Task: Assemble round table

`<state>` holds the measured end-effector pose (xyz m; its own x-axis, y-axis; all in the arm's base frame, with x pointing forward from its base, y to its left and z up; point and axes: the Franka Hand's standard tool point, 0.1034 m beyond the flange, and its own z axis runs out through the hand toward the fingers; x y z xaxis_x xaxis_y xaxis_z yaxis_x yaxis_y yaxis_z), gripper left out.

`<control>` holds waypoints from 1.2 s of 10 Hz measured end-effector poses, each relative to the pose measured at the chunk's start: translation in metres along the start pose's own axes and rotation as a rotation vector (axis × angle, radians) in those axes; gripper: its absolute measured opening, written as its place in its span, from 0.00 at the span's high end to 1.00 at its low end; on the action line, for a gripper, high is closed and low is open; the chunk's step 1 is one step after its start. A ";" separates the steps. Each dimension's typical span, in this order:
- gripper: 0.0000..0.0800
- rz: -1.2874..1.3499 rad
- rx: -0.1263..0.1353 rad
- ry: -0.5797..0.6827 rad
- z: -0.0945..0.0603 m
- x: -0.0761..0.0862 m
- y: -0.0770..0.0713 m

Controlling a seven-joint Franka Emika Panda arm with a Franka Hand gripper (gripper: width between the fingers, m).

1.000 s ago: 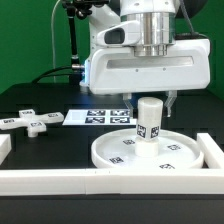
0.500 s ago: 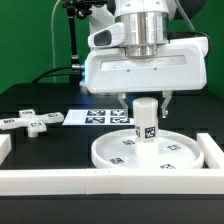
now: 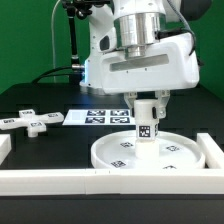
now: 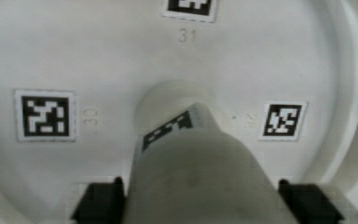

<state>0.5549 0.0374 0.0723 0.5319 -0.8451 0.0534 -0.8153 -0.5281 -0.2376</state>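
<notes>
The large flat white disc (image 3: 150,153) lies on the black table, tags facing up. The short cylinder leg (image 3: 147,123) stands upright at its middle. My gripper (image 3: 147,104) comes down from above and is shut on the top of the leg. In the wrist view the leg (image 4: 202,165) fills the space between my two dark fingers (image 4: 101,200), with the disc (image 4: 105,60) underneath. The cross-shaped piece (image 3: 30,121) lies loose on the table at the exterior view's left.
The marker board (image 3: 98,117) lies flat behind the disc. A long white border bar (image 3: 60,181) runs along the front, and another (image 3: 212,150) stands at the exterior view's right, close to the disc's rim.
The hand has turned about its vertical axis while staying over the leg. The disc has turned slightly; the cross-shaped piece has not moved.
</notes>
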 end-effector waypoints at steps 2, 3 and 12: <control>0.48 0.141 0.012 -0.020 -0.001 0.006 0.003; 0.48 0.199 0.017 -0.024 0.000 0.006 0.003; 0.19 -0.523 -0.010 -0.083 -0.002 0.002 -0.007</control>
<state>0.5614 0.0390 0.0758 0.8840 -0.4596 0.0852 -0.4384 -0.8784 -0.1903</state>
